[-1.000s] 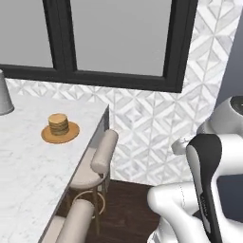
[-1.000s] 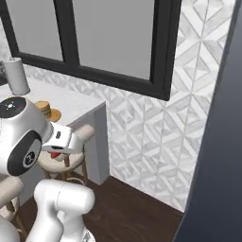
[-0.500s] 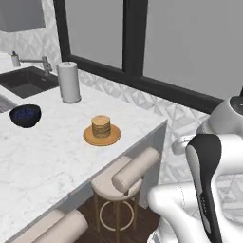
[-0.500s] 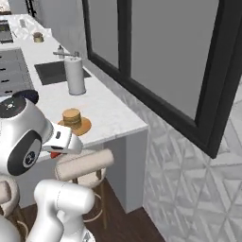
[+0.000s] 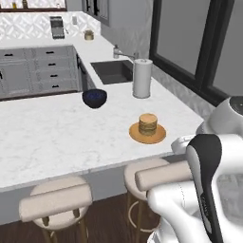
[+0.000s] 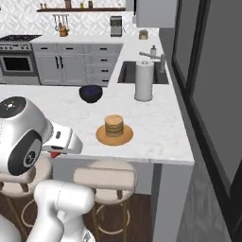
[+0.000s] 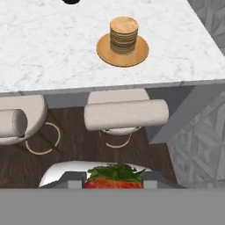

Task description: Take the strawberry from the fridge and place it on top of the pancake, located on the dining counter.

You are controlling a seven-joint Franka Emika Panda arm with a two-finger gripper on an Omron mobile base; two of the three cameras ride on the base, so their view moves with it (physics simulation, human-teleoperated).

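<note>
A stack of pancake (image 5: 148,123) (image 6: 114,125) (image 7: 123,34) sits on a tan plate (image 7: 104,52) near the edge of the white marble dining counter (image 5: 47,137) (image 6: 158,137) (image 7: 44,44). My gripper (image 7: 115,181) hangs below and in front of the counter edge, above the stools, shut on the strawberry (image 7: 115,179), a red fruit with green leaves. In the right base view the gripper (image 6: 56,152) shows a bit of red strawberry (image 6: 55,154) under the white hand. The fridge is out of view.
Tan cushioned stools (image 5: 56,201) (image 6: 105,176) (image 7: 126,113) stand under the counter overhang. On the counter are a dark blue bowl (image 5: 94,98) (image 6: 90,93) and a paper towel roll (image 5: 142,78) (image 6: 144,80) by the sink (image 5: 110,71). Dark-framed windows line the right wall.
The whole picture has swung as the base moved: the counter, sink and far kitchen have come into view. The pancake plate stays put, and the gripper stays shut on the strawberry.
</note>
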